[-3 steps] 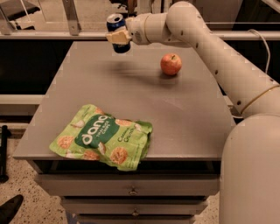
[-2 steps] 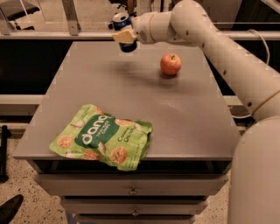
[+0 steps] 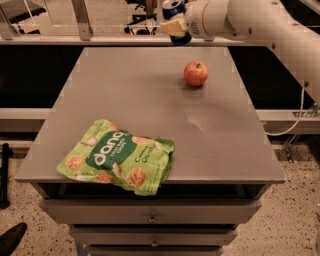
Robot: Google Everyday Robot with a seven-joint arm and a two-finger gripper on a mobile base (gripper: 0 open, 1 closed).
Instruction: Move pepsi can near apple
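Hand (image 3: 175, 28) aloft around near-upright pepsi can (image 3: 174, 8)

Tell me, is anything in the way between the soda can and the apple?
No, nothing visible. The gripper holds the pepsi can in its closed jaws above the far edge of the table. The apple sits close by on it. The green snack bag lies at the near corner, out of the way.

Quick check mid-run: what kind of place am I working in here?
Probably a robot test lab or office workspace: a grey cabinet top over drawers, a speckled hard floor, a metal rail behind. The pincer holds the pepsi can above the far edge, behind the apple.
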